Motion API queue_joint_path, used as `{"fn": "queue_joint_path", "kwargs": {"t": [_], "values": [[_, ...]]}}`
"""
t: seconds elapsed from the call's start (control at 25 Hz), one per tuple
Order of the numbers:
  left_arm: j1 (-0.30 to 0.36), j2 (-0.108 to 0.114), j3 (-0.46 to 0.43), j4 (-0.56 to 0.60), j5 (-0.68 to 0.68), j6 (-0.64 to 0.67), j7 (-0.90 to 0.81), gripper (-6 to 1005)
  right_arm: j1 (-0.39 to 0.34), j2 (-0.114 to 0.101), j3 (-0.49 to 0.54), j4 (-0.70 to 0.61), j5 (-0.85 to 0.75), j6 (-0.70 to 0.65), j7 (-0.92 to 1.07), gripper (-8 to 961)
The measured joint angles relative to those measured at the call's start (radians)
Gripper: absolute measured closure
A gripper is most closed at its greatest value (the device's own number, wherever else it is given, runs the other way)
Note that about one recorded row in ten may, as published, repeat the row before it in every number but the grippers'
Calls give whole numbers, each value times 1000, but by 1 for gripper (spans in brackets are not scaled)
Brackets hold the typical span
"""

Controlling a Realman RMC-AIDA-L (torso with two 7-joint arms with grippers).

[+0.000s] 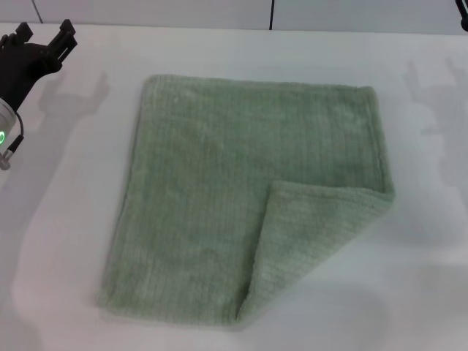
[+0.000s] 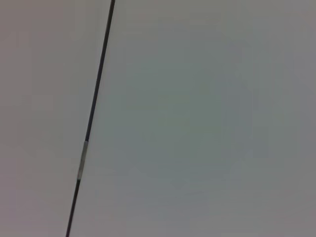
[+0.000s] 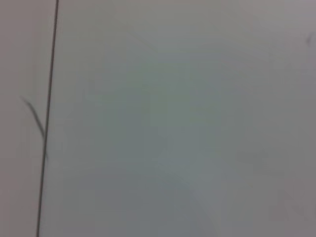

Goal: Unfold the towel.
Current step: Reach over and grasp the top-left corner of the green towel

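Observation:
The pale sage-green towel (image 1: pixel 241 197) lies flat on the white table (image 1: pixel 66 219) in the head view. Its near right corner is folded over onto the cloth as a triangular flap (image 1: pixel 307 234). My left gripper (image 1: pixel 45 40) is raised at the far left, well away from the towel, with its fingers apart. Of my right arm only a dark tip (image 1: pixel 463 23) shows at the far right edge. Both wrist views show only plain pale surface with a dark line.
The far edge of the table meets a pale wall with a dark vertical seam (image 1: pixel 271 13). Bare table surface surrounds the towel on all sides.

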Motion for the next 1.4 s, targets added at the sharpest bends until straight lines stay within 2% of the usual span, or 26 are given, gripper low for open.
{"fn": "queue_joint_path", "kwargs": {"t": [0.48, 0.92, 1.4], "values": [[-9, 0, 18, -3, 2, 0, -14, 195, 8, -3, -10, -6, -1, 0, 0, 235], [-20, -5, 85, -7, 1, 0, -14, 201, 9, -4, -10, 2, 4, 0, 0, 236], [-25, -5, 91, -7, 4, -7, -6, 202, 12, -4, -10, 0, 0, 3, 0, 235]]}}
